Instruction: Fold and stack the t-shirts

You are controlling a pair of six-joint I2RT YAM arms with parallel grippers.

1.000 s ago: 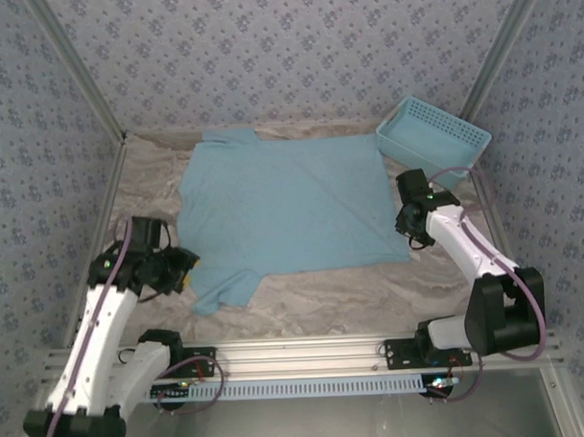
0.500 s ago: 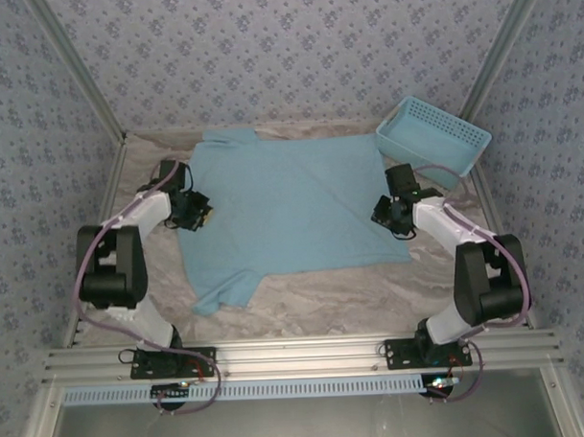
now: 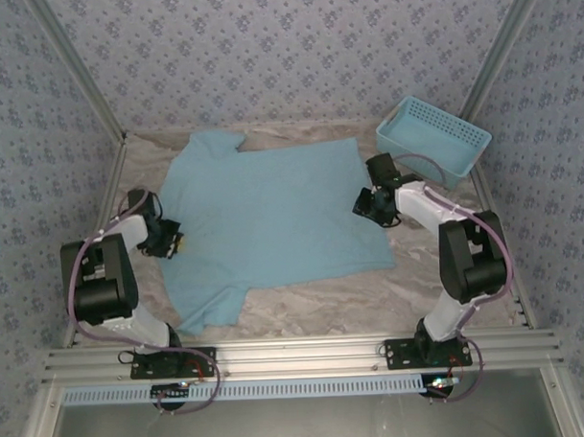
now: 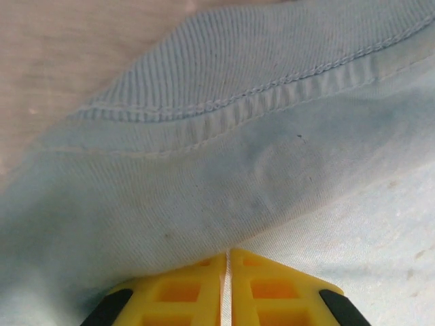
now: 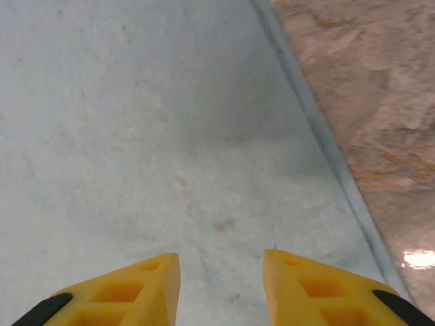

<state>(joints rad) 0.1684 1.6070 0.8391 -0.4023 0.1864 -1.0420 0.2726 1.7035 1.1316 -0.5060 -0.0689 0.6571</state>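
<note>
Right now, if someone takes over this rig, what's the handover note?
Left gripper: shut on the left edge of the light blue cloth t-shirt.
Right gripper: open, over the shirt's right edge.
T-shirt lies spread out, unfolded, on the marbled table; light blue plastic lattice basket at far right.
Done: no fold yet. Left: all folds, then stacking.

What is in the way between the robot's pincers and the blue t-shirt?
Nothing visible. The left pincer is shut on the t-shirt at its edge, and the open right pincer hangs just over its cloth. The basket sits apart, at the far right.
</note>
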